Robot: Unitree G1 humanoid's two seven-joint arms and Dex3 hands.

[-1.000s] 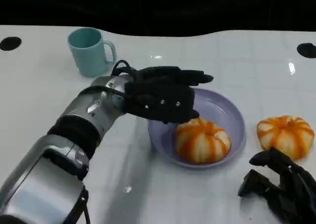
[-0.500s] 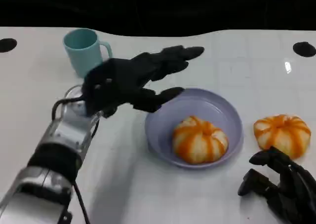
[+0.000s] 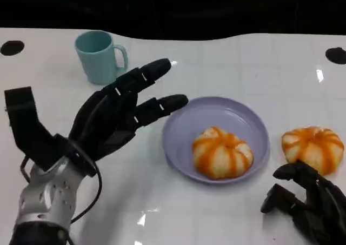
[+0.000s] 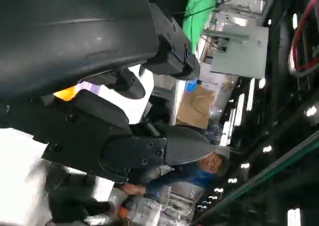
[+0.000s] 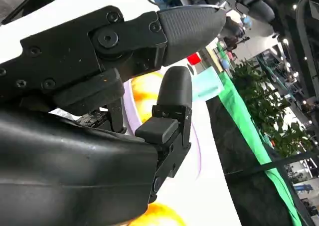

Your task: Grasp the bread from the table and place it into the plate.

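An orange-striped bread roll (image 3: 221, 152) lies in the lavender plate (image 3: 190, 127) at the table's middle. A second striped roll (image 3: 313, 148) sits on the white table to the plate's right. My left hand (image 3: 116, 115) is raised to the left of the plate, fingers spread and pointing toward it, holding nothing. My right hand (image 3: 305, 204) rests low at the front right, just in front of the second roll, fingers apart and empty. In the left wrist view my left hand's fingers (image 4: 129, 151) are spread. The right wrist view shows the right hand's fingers (image 5: 172, 106) before the plate (image 5: 197, 148) and roll (image 5: 145, 91).
A teal mug (image 3: 99, 55) stands at the back left, beyond my left hand. Black round holes (image 3: 11, 47) mark the table's far corners. A person (image 4: 189, 173) appears in the left wrist view beyond the table.
My left hand has drawn back from over the plate toward the front left, its fingers closing a little. The roll stays in the plate. The right hand has not moved.
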